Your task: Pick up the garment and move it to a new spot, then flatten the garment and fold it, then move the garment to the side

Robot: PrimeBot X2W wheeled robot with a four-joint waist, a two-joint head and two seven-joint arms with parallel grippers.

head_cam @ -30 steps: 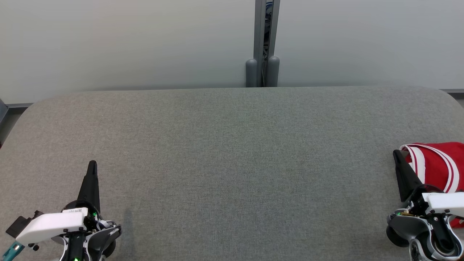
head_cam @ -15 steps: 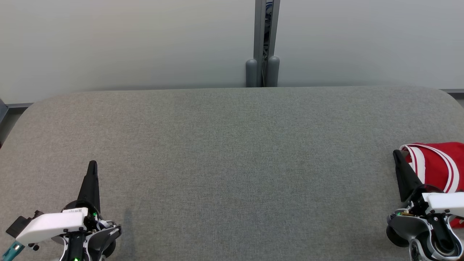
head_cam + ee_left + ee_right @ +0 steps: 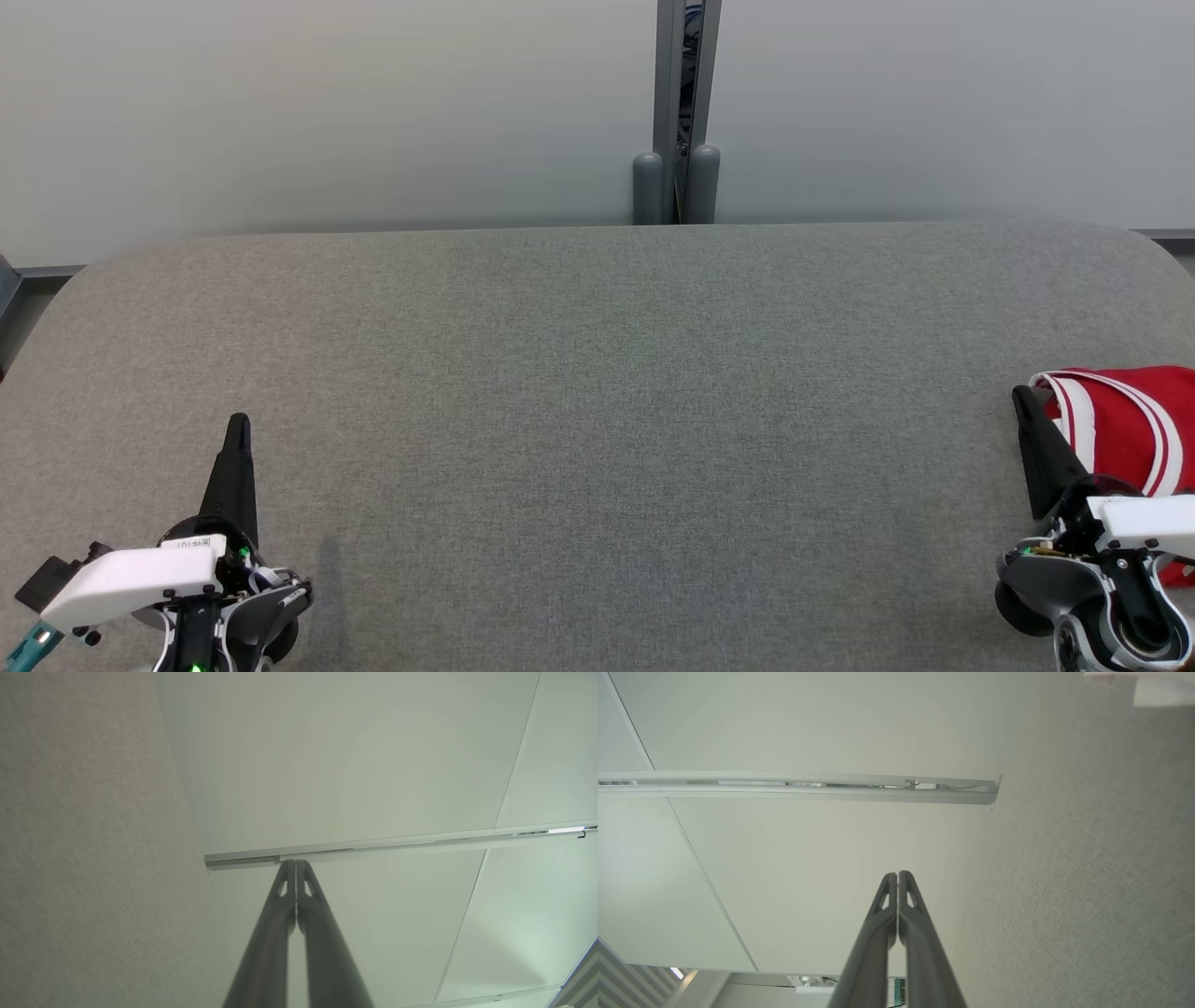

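The garment (image 3: 1125, 431), red with white stripes, lies folded at the right edge of the grey table (image 3: 597, 420), partly cut off by the head view's border. My right gripper (image 3: 1020, 397) stands just left of it, fingers pressed together, holding nothing; in the right wrist view its shut tips (image 3: 897, 875) point at the pale wall. My left gripper (image 3: 238, 422) rests at the lower left, far from the garment, shut and empty. The left wrist view shows its closed tips (image 3: 295, 862) against the wall.
A pale partition wall (image 3: 327, 112) runs behind the table, with a grey metal post (image 3: 679, 112) at its middle. The table's corners are rounded.
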